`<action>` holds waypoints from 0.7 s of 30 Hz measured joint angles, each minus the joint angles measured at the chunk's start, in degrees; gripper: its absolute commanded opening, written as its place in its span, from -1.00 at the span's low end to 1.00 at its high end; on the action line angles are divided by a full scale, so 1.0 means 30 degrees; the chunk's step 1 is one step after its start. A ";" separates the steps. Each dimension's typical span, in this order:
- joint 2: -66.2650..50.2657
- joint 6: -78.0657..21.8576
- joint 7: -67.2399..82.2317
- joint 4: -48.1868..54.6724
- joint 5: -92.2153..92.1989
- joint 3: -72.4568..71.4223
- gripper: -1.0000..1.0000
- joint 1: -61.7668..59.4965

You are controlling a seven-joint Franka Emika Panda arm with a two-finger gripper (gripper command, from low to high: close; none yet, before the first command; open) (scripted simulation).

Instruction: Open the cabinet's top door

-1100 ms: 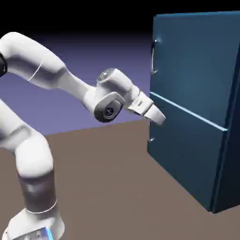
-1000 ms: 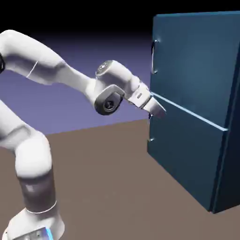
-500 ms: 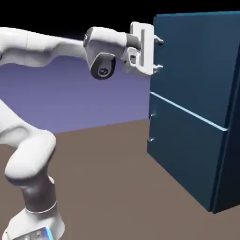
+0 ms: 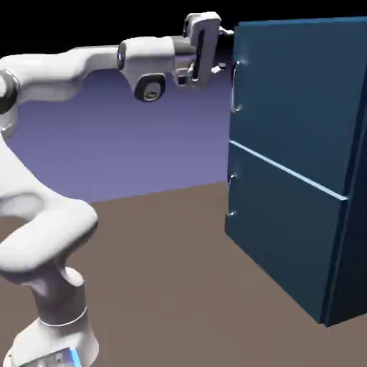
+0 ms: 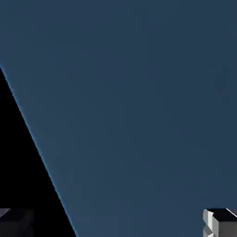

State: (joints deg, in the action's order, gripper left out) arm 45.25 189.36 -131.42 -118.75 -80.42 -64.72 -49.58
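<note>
Cabinet (image 4: 341, 259) top door (image 4: 297, 100) looks shut; its upright handle (image 4: 234, 86), near the door's edge at the exterior view's left, lies just below the hand (image 4: 224, 50). Fingers stand wide apart, holding nothing; the coming move probably turns on lowering alongside that bar.

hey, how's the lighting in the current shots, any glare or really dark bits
Exterior view: upper backdrop fades to black, small bright glints on the upper door's handle, pale highlights on the white arm. Hand view: cabinet fills most of it in flat, dim blue with no strong glare; left corner black, the fingertip there nearly lost in the dark.
</note>
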 measured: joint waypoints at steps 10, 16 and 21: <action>0.1176 0.1433 -0.8307 0.3945 -0.7510 -0.6043 0.00 -0.4694; 0.1500 0.1977 -1.1321 0.5933 -1.0119 -0.8717 0.00 -0.7127; 0.1057 0.2070 -1.1281 0.8284 -0.9593 -1.0738 -1.00 -1.0214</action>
State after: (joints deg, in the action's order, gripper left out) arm 48.42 195.57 -165.27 -93.90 -109.20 -96.93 -80.22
